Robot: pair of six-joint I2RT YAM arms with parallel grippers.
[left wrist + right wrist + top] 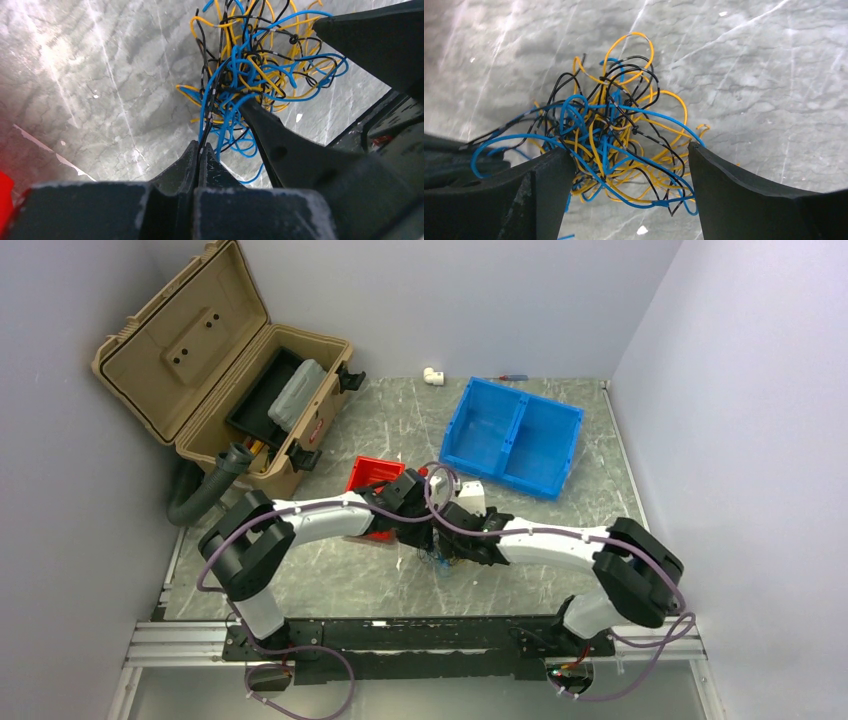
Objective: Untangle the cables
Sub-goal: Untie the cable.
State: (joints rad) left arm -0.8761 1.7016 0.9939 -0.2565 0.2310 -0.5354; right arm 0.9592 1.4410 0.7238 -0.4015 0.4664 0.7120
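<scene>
The cables form a loose knot of thin, glossy yellow, blue and black strands on the marbled grey bench, inside the wide-apart right pincer. The left pincer, pressed together, nips a few strands at its tips.

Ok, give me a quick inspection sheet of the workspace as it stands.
Surface: grey marbled table.
Job's things: cables, yellow, blue and black strands knotted in one tangle between the two wrists.
Clutter: open tan toolbox rear left; blue two-compartment bin rear right, nothing seen in it; red bin behind the left wrist; white pipe fitting at the back edge.
End effectors: left end effector shut on a few strands at the tangle's edge; right end effector open, one finger either side of the tangle.
Cables: purple arm cables run along both arms.
Surroundings: pale walls on three sides; metal rail at the near edge.
</scene>
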